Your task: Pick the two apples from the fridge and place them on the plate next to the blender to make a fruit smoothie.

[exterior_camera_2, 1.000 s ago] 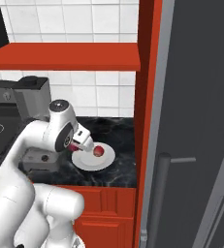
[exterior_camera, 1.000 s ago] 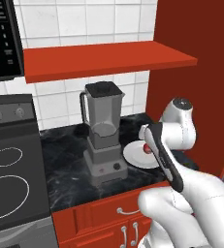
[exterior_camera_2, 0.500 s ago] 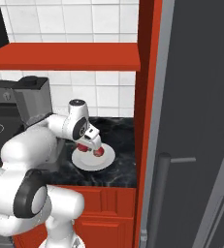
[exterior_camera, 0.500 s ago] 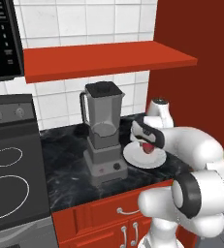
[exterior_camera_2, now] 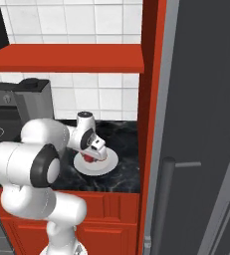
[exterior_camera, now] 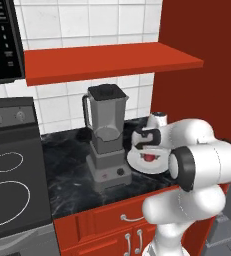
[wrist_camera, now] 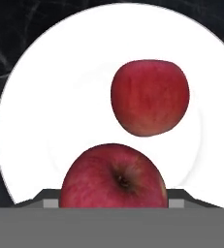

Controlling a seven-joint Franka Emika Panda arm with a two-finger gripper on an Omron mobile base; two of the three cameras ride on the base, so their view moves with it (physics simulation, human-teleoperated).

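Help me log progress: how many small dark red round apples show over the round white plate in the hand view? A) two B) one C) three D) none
A: one apple lies on the plate, and a second apple sits nearer the camera.

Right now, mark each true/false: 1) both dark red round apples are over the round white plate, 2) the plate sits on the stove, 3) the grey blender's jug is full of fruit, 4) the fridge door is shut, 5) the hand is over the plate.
1) True: one dark red round apple lies on the round white plate, and the second apple is near the hand's fingertips, over the plate.
2) False: the plate is on the black marble counter, right of the grey blender.
3) False: the translucent jug looks empty.
4) True: the tall grey fridge shows a closed door.
5) True: the hand hangs over the plate.
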